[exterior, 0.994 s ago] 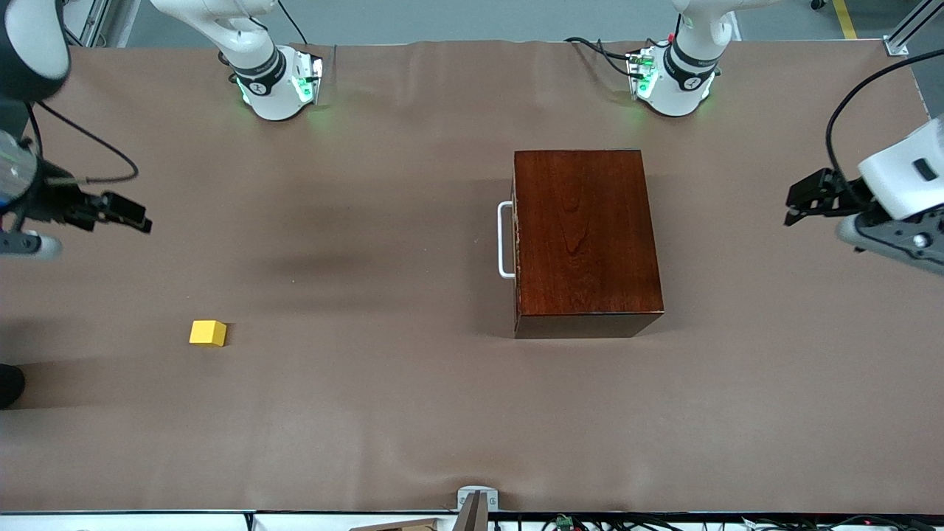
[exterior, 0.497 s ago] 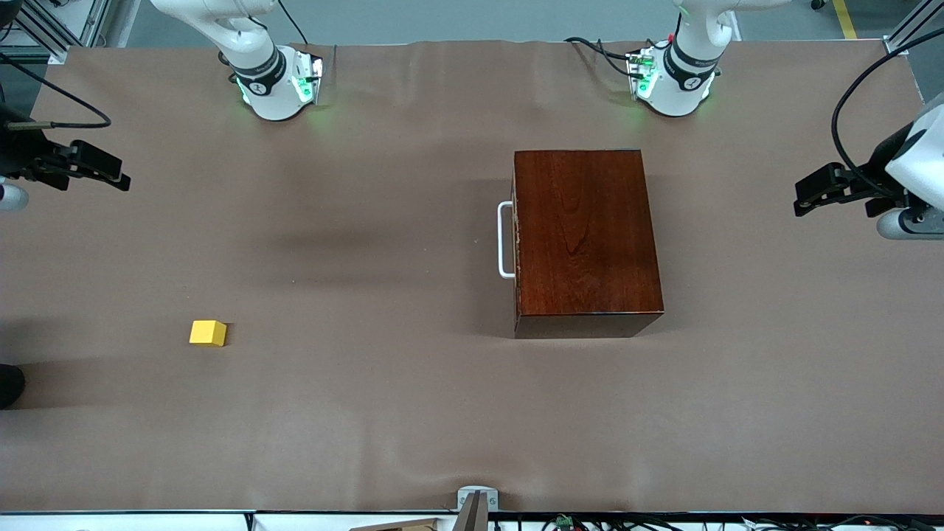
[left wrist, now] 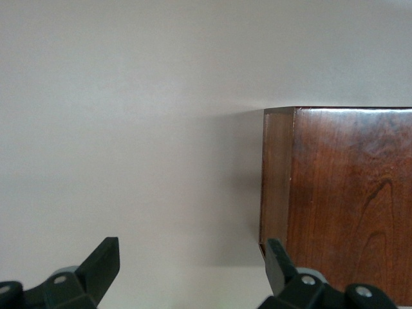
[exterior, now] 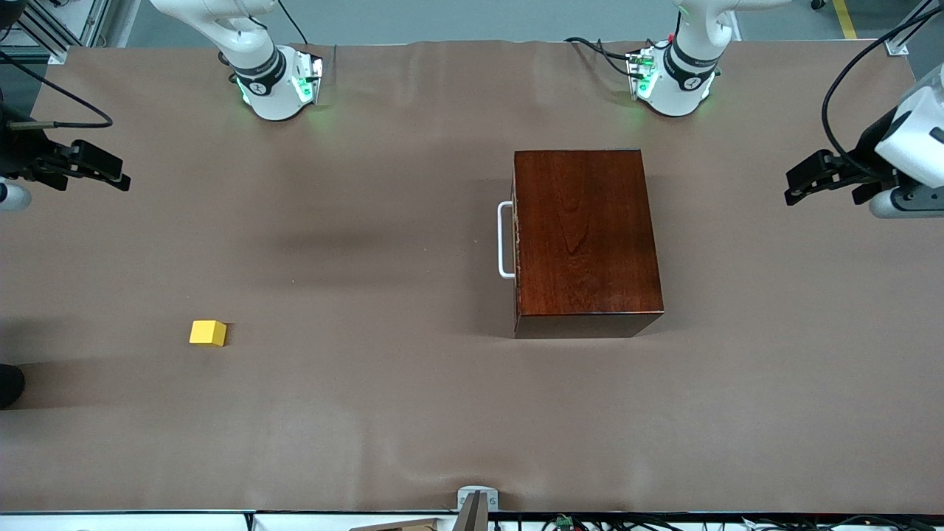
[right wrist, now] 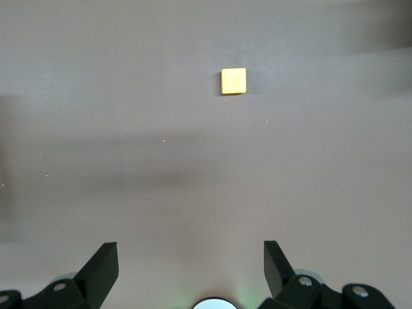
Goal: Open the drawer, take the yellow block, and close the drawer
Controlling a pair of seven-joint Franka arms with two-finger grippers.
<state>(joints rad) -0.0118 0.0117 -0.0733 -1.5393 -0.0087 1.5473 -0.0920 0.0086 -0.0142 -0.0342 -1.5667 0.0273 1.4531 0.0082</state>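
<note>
The dark reddish-brown wooden box (exterior: 582, 236) stands mid-table with its drawer pushed in. Its white bar handle (exterior: 505, 240) faces the right arm's end of the table. The yellow block (exterior: 207, 332) lies on the bare table toward the right arm's end, nearer the front camera than the box. It also shows in the right wrist view as a yellow block (right wrist: 234, 81) well ahead of the fingers. My right gripper (exterior: 118, 179) hangs open and empty over that end's edge. My left gripper (exterior: 793, 190) hangs open and empty over the left arm's end, with a corner of the box (left wrist: 341, 193) in its wrist view.
The two arm bases (exterior: 276, 81) (exterior: 675, 77) stand along the table's edge farthest from the front camera. A small metal bracket (exterior: 476, 498) sits at the edge nearest the camera. The brown table cover (exterior: 369, 413) is slightly wrinkled.
Both grippers have drawn back toward the bases' side of the table, the right one early and then still. The box and the yellow block have not moved.
</note>
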